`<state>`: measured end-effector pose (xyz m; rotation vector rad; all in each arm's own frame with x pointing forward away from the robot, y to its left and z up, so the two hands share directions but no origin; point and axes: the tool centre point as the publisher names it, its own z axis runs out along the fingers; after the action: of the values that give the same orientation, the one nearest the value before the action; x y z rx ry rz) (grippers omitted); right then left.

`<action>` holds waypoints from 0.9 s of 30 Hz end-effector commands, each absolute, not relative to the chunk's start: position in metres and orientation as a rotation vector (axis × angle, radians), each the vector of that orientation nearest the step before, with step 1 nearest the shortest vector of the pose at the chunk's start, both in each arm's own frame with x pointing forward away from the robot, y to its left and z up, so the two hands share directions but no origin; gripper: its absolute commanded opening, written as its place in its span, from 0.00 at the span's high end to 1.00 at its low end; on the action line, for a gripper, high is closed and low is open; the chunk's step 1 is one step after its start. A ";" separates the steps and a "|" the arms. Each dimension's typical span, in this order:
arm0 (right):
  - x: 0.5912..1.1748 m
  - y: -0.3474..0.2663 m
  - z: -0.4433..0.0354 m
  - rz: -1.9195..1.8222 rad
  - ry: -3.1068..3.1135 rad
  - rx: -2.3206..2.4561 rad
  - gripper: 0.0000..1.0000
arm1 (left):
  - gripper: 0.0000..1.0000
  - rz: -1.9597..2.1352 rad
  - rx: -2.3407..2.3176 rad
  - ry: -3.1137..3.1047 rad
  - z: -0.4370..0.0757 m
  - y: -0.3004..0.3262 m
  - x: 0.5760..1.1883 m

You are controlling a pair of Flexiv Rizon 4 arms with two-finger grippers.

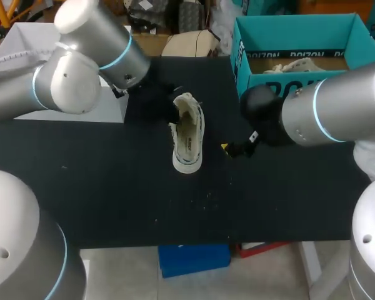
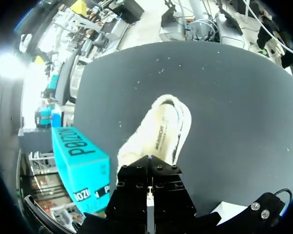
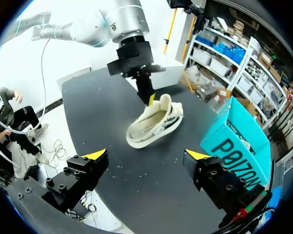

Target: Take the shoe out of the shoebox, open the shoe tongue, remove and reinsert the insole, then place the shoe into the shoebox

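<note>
Shoebox point(image 2: 80, 161) teal, dark lettering on side; shoe point(image 2: 135, 144) insole point(image 2: 162, 127) printed.

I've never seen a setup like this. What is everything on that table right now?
shoe: one, white, lying mid-table, outside the box.
shoebox: one, teal, open, at the table's far right corner; something pale lies inside, too unclear to name.
table: one, black top, under everything.
left gripper: one, black with yellow tips, shut on the shoe's end towards the back of the table.
right gripper: one, black with yellow tips, open, to the right of the shoe and not touching it.
</note>
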<state>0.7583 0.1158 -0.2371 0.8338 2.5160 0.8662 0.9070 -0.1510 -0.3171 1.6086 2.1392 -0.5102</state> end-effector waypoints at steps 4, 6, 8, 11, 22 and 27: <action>0.758 0.116 -0.236 0.863 2.518 0.834 0.00 | 1.00 -0.612 1.258 2.086 -0.296 -0.115 0.940; 0.758 0.116 -0.236 0.863 2.518 0.834 0.00 | 1.00 -0.614 1.205 2.085 -0.293 -0.113 0.953; 0.758 0.116 -0.236 0.863 2.518 0.834 0.00 | 1.00 -0.614 1.165 2.093 -0.291 -0.114 0.964; 0.758 0.116 -0.236 0.863 2.518 0.834 0.00 | 1.00 -0.615 1.143 2.109 -0.294 -0.119 0.980; 0.758 0.116 -0.236 0.863 2.518 0.834 0.00 | 1.00 -0.643 1.202 2.148 -0.312 -0.154 1.002; 0.758 0.116 -0.236 0.863 2.518 0.834 0.00 | 1.00 -0.681 1.274 2.169 -0.329 -0.168 0.986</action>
<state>0.7583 0.1158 -0.2371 0.8339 2.5160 0.8661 0.9812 -0.1593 -0.3201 1.2628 2.1643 -0.6818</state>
